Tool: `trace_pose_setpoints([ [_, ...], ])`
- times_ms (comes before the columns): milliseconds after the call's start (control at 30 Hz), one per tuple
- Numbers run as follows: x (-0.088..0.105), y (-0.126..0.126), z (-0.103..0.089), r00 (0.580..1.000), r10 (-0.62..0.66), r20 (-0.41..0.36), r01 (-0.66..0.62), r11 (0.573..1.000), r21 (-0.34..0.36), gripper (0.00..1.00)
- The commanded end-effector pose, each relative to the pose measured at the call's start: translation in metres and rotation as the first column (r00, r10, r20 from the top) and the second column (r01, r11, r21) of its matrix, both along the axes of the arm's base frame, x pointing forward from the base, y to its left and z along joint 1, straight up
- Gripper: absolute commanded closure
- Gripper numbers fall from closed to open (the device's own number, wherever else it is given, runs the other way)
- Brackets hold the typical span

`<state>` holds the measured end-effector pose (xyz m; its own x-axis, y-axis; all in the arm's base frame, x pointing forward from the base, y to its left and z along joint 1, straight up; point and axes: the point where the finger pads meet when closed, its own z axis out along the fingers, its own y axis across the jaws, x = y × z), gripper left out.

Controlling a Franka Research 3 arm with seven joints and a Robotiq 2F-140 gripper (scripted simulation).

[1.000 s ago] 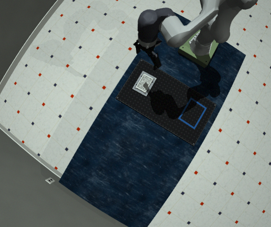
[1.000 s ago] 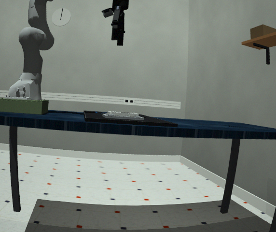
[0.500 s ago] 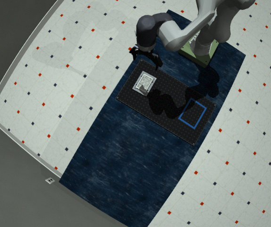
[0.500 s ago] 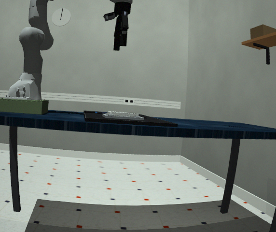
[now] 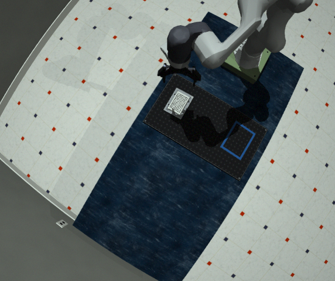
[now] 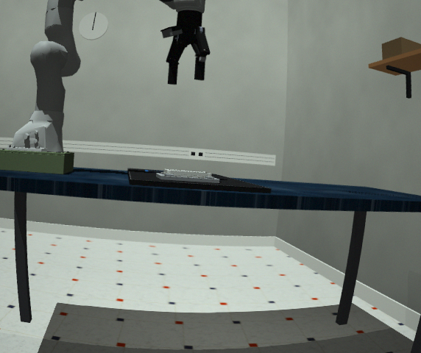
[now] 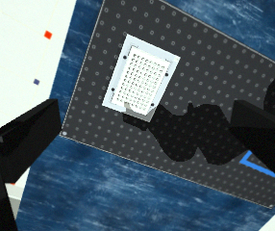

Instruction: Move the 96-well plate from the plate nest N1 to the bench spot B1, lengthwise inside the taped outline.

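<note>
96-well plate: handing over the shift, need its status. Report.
Gripper open, empty, high above the bench. 96-well plate seated in nest N1, untouched. Taped outline B1 holds nothing; nothing stands between nest and outline.
</note>
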<state>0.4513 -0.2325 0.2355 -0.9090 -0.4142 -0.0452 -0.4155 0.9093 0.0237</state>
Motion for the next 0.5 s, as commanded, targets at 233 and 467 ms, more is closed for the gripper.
trace_pose_setpoints([
  [233, 0.008, -0.001, -0.015, 0.927, 0.374, 0.034, -0.374, 0.927, -0.008, 0.00],
  [467, 0.013, 0.000, -0.030, 0.834, 0.551, 0.037, -0.550, 0.835, -0.020, 0.00],
])
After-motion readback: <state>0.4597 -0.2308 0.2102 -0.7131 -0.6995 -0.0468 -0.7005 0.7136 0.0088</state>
